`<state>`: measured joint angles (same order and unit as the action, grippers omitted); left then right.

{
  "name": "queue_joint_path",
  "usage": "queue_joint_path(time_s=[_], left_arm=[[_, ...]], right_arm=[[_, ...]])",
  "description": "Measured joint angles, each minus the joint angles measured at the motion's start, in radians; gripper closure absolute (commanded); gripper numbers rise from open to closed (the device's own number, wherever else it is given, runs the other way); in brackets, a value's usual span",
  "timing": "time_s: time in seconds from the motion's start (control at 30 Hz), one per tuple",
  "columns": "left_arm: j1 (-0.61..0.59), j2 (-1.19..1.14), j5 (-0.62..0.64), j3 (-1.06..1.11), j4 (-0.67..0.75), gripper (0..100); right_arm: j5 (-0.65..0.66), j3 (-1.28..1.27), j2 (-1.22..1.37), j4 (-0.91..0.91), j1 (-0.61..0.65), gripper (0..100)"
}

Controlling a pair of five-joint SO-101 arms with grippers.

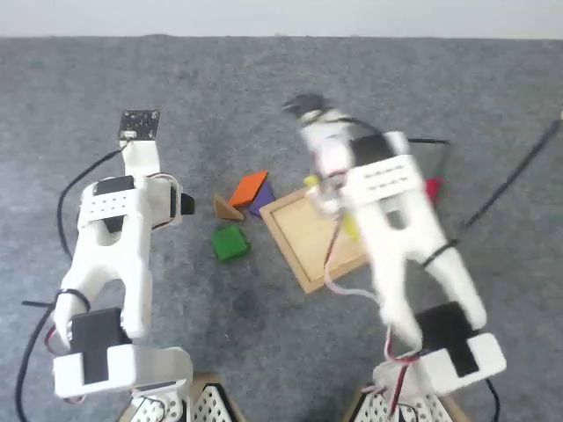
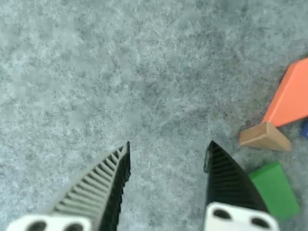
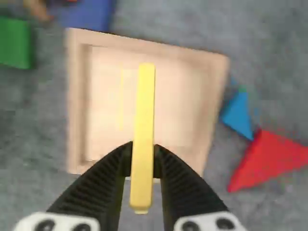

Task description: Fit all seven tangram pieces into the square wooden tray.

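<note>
My right gripper pinches a yellow piece, tray seemingly beyond its fingertips; overhead, the arm hides that. Left gripper gapes empty.

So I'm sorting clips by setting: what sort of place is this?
Likely a robotics lab bench: the left arm and right arm, with loose cables, stand at a grey felt-covered table, and a puzzle is staged there, a wooden tray with a green piece near it.

No text, label, number or sign can be read anywhere.
</note>
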<state>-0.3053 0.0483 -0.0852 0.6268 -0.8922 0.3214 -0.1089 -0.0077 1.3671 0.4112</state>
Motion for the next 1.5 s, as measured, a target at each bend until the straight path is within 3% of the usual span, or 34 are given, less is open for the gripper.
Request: queue_joint_path(time_s=[0.13, 0.37, 0.73, 1.03, 1.33, 1.5], left_arm=[[0.0, 0.0, 0.0, 0.003, 0.008, 75], [0.0, 0.0, 0.0, 0.003, 0.014, 75], [0.0, 0.0, 0.0, 0.003, 0.014, 75], [0.0, 0.0, 0.0, 0.003, 0.014, 75], [0.0, 0.0, 0.0, 0.003, 0.014, 75], [0.0, 0.0, 0.0, 0.003, 0.014, 75]], right_arm=[[-0.002, -0.008, 0.0, -0.021, 0.138, 99.1], [-0.006, -0.121, 0.069, -0.178, 0.265, 99.1], [-0.25, -0.124, 0.178, -0.259, 0.224, 99.1], [-0.279, -0.124, 0.195, -0.267, 0.203, 98.7], [-0.279, -0.123, 0.287, -0.261, 0.201, 76.4], [-0.279, -0.121, 0.292, -0.255, 0.216, 74.3]])
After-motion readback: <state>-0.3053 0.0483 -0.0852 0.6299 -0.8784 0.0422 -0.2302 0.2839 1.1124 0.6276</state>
